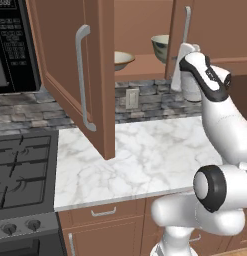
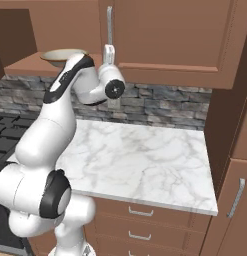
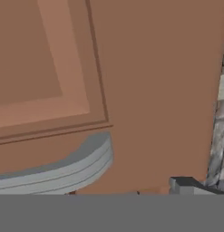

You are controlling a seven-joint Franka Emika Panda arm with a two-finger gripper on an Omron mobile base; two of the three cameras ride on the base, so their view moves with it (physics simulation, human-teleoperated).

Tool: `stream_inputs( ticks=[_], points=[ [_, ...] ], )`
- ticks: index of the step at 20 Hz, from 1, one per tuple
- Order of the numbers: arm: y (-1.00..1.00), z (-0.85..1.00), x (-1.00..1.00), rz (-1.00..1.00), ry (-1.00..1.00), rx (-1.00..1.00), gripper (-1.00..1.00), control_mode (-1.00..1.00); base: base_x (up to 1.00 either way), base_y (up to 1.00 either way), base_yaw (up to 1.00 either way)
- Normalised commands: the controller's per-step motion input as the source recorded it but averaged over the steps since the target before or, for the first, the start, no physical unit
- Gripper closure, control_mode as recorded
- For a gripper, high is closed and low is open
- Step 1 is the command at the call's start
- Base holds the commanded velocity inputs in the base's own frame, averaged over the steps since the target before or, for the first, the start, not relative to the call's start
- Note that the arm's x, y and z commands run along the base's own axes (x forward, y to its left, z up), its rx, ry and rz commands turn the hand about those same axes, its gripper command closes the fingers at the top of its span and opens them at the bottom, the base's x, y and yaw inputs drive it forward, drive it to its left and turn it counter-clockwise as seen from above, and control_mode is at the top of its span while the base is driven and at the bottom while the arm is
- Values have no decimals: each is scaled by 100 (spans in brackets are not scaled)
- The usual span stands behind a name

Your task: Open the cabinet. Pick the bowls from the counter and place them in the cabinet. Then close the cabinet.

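The cabinet's left door [image 1: 70, 65] hangs wide open over the counter [image 1: 145, 150], while its right door [image 2: 165, 35] stands shut or nearly so. On the shelf inside sit the cream bowl [image 1: 122, 60] and the grey-green bowl [image 1: 161, 47]; the cream bowl [image 2: 62, 55] is also in the right base view. My gripper [image 2: 109, 50] points up at the lower end of the right door's silver handle [image 2: 109, 22]. In the hand view that handle end [image 3: 63, 165] curves across the door panel, beside one dark fingertip [image 3: 186, 185]. The jaws look open and hold nothing.
A black microwave [image 1: 12, 45] hangs to the left of the open door, with the black gas stove [image 1: 20, 170] below it. Drawers [image 1: 102, 212] run under the counter [image 2: 145, 155]. A tall brown cabinet [image 2: 235, 175] closes off the right side.
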Motion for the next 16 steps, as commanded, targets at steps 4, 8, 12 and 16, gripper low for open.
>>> stream_inputs(
  ticks=[4, 8, 12, 16],
  points=[
    [0, 0, 100, 0, 1, 0, -100, -100, 0, 0, 0],
    [0, 0, 100, 0, 5, 0, -100, -100, 0, 0, 0],
    [-9, 0, 23, 0, 15, 2, -100, -100, 0, 0, 0],
    [-8, 23, -55, 0, 14, 1, -100, -100, 0, 0, 0]
  ],
)
